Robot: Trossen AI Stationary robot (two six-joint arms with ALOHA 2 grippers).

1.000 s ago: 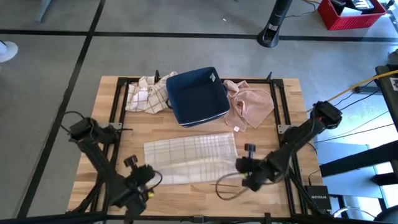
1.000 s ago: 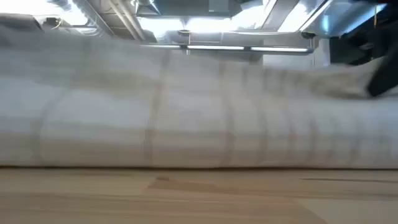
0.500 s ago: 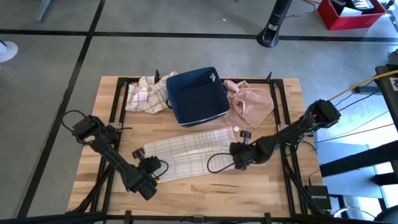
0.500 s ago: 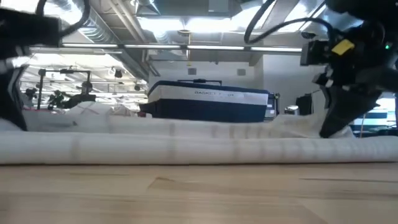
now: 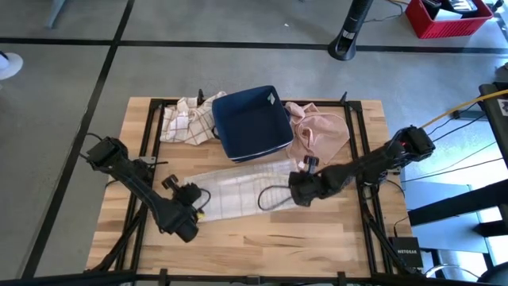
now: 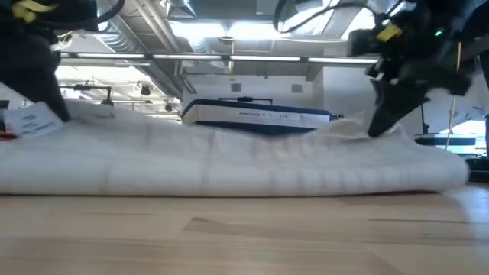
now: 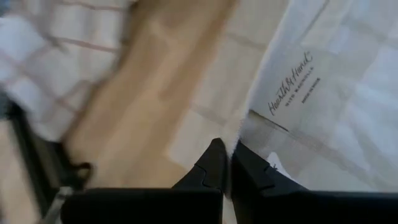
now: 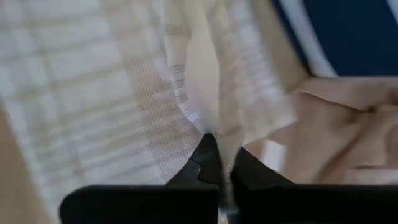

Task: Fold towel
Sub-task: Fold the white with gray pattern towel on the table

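Observation:
The white checked towel (image 5: 238, 191) lies doubled on the wooden table in front of the blue basket, and it stretches across the low view as a long flat band (image 6: 229, 160). My left gripper (image 5: 193, 200) is shut on its left end, where a printed label (image 7: 292, 93) shows. My right gripper (image 5: 299, 189) is shut on its right end, close to the pink cloth. My left gripper pinches the towel's edge (image 7: 239, 134) at its left end, beside the printed label, between its two fingers. The fingers slant down from the near left. The held edge sits low over the rest of the towel, which lies on the table. My right gripper pinches a narrow fold of the towel's edge (image 8: 208, 121) at its right end between its two fingers. The fingers slant down from the near right. The held part stands a little above the towel (image 6: 397, 141), which lies on the table.
A dark blue basket (image 5: 250, 121) stands at the table's far middle. A crumpled checked cloth (image 5: 186, 119) lies to its left and a pink cloth (image 5: 321, 131) to its right. A black cable loop (image 5: 270, 199) hangs over the towel. Bare wood runs along the near edge.
Both grippers, shut the whole time, have gone toward the table's far edge, carrying the towel's near edge up and over. The towel has folded over onto itself; its far edge stayed by the basket, and it now covers a narrower strip.

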